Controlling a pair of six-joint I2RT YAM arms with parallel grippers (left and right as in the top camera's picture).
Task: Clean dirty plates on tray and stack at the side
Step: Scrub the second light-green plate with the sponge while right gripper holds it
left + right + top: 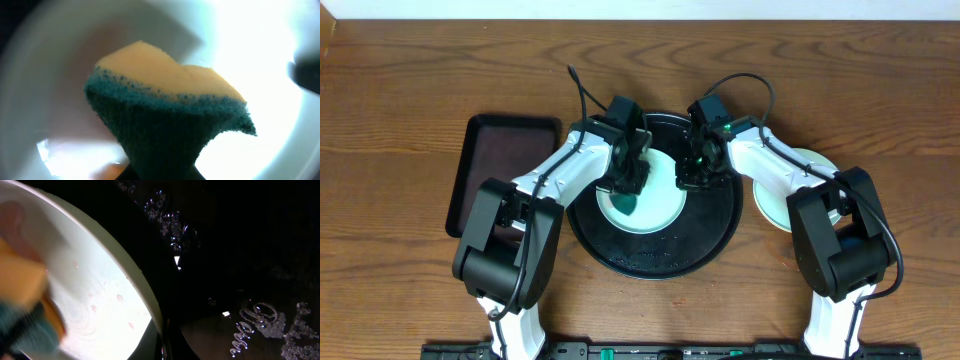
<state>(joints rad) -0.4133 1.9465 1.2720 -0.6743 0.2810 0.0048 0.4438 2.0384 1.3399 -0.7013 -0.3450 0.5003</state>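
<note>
Sponge [165,115] pinched in left end effector [628,187] touches mint plate [662,210]; right end effector [695,178], perhaps at rim, opening unclear.

the overhead view looks straight down from high above the brown wooden table [410,60], arm bases at the bottom edge. both wrist views sit very close and blurred over the pale mint round plate [660,208] on the large round black tray [650,258]. both also catch the yellow-and-green sponge [165,95].

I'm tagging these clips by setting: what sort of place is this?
Likely a robotics lab tabletop set up for dishwashing practice: wooden table, black tray holding a mint-green plate, and a sponge in the left gripper.
</note>
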